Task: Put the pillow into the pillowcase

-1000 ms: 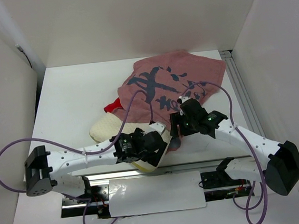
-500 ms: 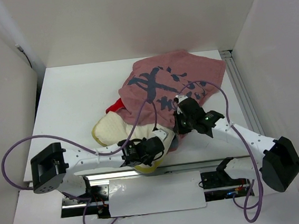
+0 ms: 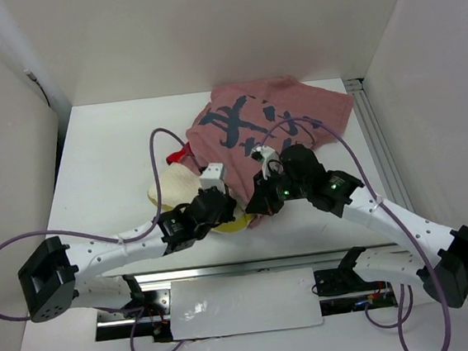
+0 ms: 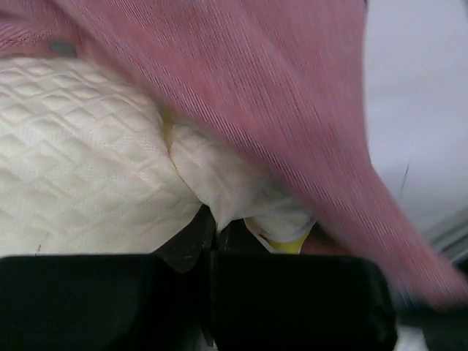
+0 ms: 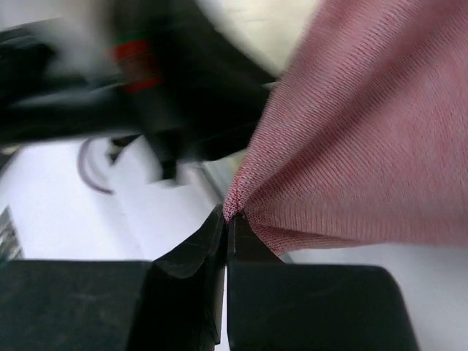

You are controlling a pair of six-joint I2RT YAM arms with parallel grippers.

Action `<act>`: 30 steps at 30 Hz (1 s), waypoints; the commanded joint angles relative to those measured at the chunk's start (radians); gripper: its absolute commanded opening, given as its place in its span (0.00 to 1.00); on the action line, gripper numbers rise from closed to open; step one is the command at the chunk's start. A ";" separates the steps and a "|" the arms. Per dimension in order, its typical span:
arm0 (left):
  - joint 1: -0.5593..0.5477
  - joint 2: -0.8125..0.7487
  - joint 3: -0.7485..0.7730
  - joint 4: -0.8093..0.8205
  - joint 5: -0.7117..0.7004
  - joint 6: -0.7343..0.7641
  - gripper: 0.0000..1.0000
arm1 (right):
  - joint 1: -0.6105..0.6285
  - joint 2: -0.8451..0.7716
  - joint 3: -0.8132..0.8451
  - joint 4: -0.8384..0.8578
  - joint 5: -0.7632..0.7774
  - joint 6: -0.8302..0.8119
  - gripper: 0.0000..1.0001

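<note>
Left gripper (image 4: 212, 219): jaws pinched together on a bunched fold of the pillow (image 4: 80, 168), at its yellow-piped edge.
Right gripper (image 5: 225, 216): jaws nipped tight on the hem of the pillowcase (image 5: 351, 131), pulling it into a peak.
Pillow position: near-left end lay bare on the table (image 3: 108, 154); the rest was hidden beneath pink cloth.
Pillowcase position: spread far centre-right, calligraphy side up, its near edge draped over the pillow.
Done, judged: both cloths gripped, the case edge drawn over part of the pillow.
Unclear: whether the pillow sat inside the opening or merely under the case.
Left, judged: work the bare end in, then pull the case fully over.
</note>
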 commanded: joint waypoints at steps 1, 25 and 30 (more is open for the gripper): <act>0.096 -0.026 -0.010 0.391 -0.015 -0.057 0.00 | 0.080 -0.037 0.135 0.026 -0.206 -0.030 0.00; 0.130 -0.306 -0.070 -0.617 -0.036 -0.647 1.00 | 0.124 0.090 0.127 -0.111 0.169 -0.059 0.70; 0.325 -0.428 -0.111 -0.692 0.015 -0.698 1.00 | 0.134 0.185 0.271 -0.106 0.325 -0.073 0.72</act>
